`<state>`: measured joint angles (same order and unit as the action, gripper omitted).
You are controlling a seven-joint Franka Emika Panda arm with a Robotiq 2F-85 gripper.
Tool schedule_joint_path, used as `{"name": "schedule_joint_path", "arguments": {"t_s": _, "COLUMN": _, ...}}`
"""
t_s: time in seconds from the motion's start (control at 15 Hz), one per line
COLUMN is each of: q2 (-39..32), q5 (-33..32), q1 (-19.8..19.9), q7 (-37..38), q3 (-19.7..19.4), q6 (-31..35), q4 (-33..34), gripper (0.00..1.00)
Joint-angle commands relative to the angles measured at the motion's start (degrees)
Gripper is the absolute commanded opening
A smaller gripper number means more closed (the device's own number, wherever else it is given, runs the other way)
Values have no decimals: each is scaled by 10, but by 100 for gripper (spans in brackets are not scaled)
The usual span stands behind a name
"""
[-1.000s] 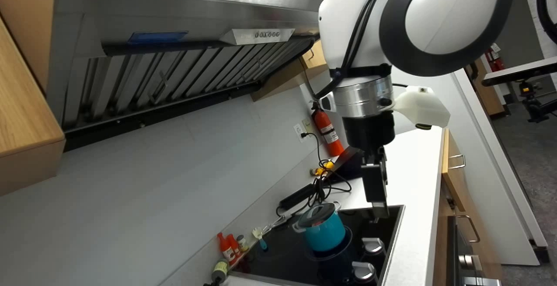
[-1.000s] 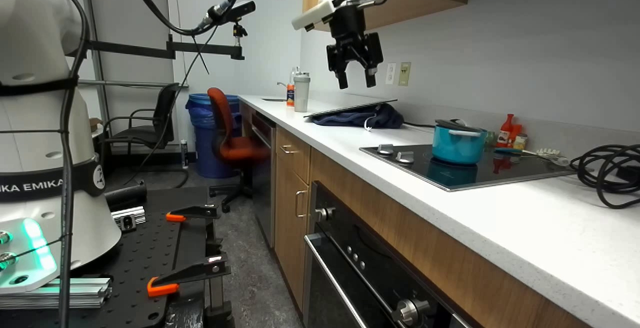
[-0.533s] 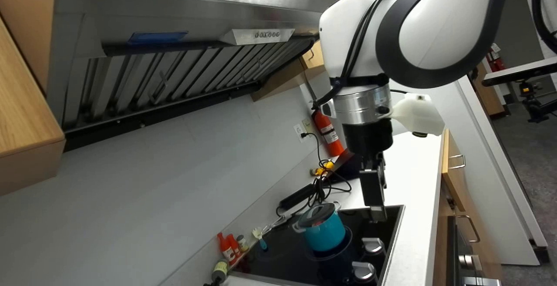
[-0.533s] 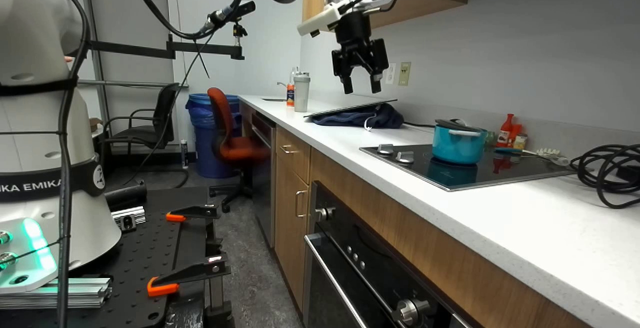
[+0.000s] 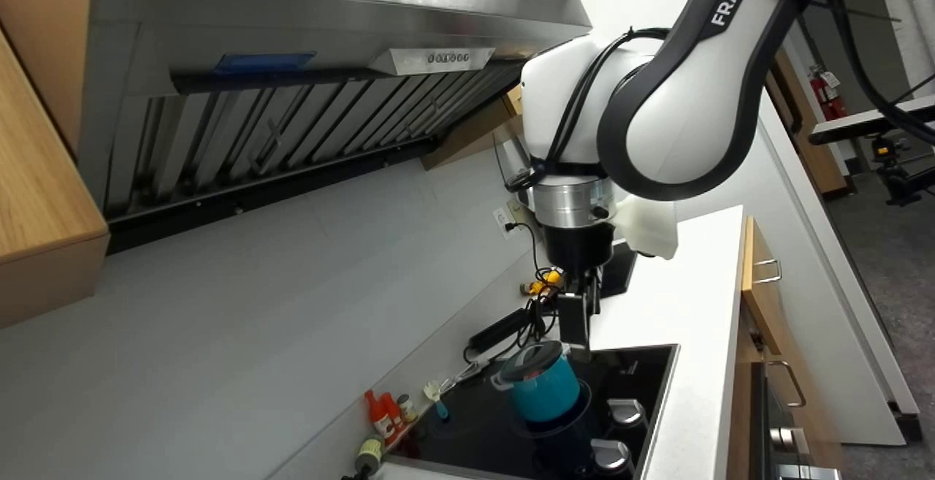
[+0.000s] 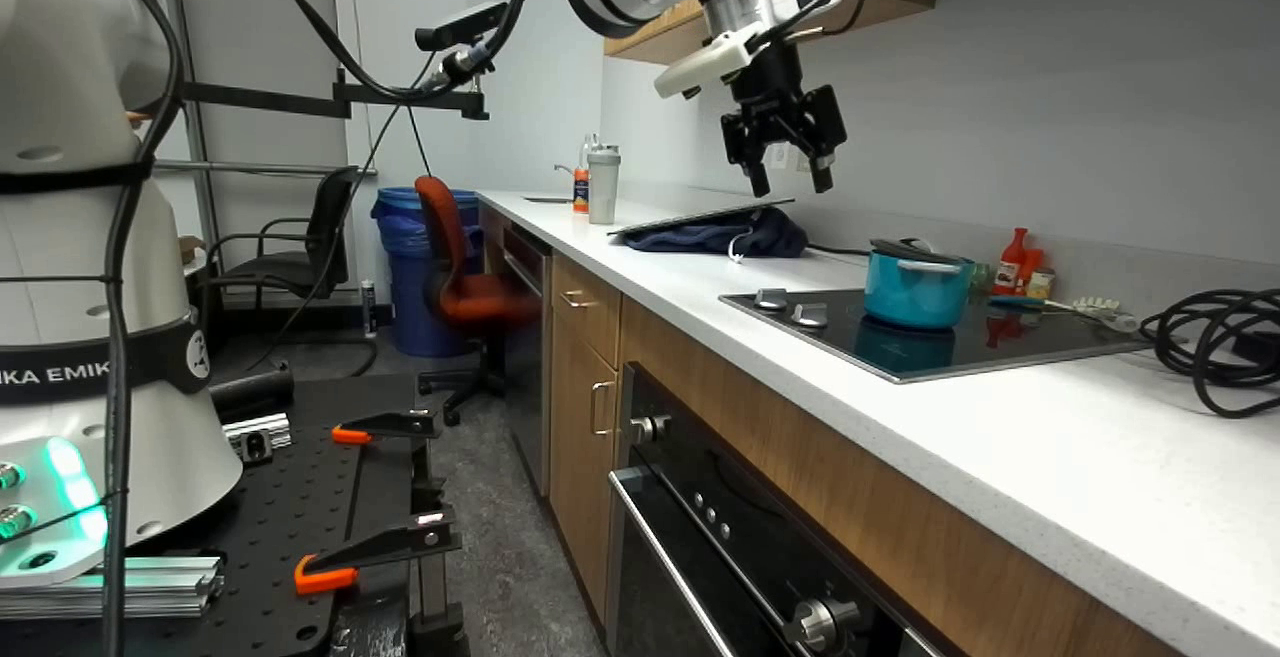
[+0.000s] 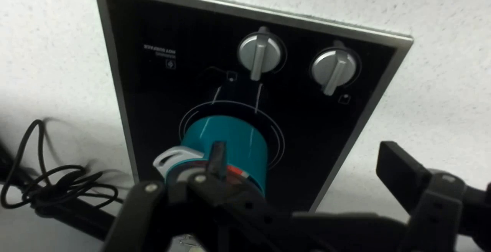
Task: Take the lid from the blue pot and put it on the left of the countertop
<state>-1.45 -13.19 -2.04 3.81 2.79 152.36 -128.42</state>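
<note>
While the gripper (image 6: 790,184) hangs up-left, fingers (image 6: 822,179) spread, empty, the lid (image 6: 908,251) sits on the pot (image 6: 915,294), mid-right in an exterior view; probably best line up over it, lower straight, pinch.

In an exterior view we sit lower than the range hood (image 5: 307,111), frame tilted, facing the wall (image 5: 292,334) at a slant, cooktop (image 5: 467,436) low and farther off. In an exterior view we're roughly level, above the countertop (image 6: 1100,437), looking along it, robot base (image 6: 180,467) near at frame left. Wrist view: we look steeply down, close, past the gripper (image 7: 302,148). All three share cooktop, blue pot (image 7: 239,137), gripper.
</note>
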Motion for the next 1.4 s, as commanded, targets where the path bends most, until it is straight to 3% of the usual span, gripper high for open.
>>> {"name": "schedule_joint_path", "arguments": {"t_s": 0.0, "q2": -42, "q5": -61, "q1": 1, "q7": 52, "q3": -17, "q6": 36, "q4": 47, "gripper": 94}}
{"name": "schedule_joint_path", "arguments": {"t_s": 0.2, "q2": -60, "q5": -70, "q1": -5, "q7": 61, "q3": -25, "q6": 49, "q4": 64, "gripper": 100}}
{"name": "schedule_joint_path", "arguments": {"t_s": 0.47, "q2": -66, "q5": -76, "q1": -13, "q7": 37, "q3": -24, "q6": 58, "q4": 76, "gripper": 100}}
{"name": "schedule_joint_path", "arguments": {"t_s": 0.67, "q2": -39, "q5": -21, "q1": -14, "q7": -29, "q3": -3, "q6": 34, "q4": 56, "gripper": 100}}
{"name": "schedule_joint_path", "arguments": {"t_s": 0.73, "q2": -53, "q5": -46, "q1": -14, "q7": 6, "q3": -15, "q6": 44, "q4": 63, "gripper": 100}}
{"name": "schedule_joint_path", "arguments": {"t_s": 1.33, "q2": -66, "q5": -37, "q1": -15, "q7": -11, "q3": -10, "q6": 50, "q4": 71, "gripper": 100}}
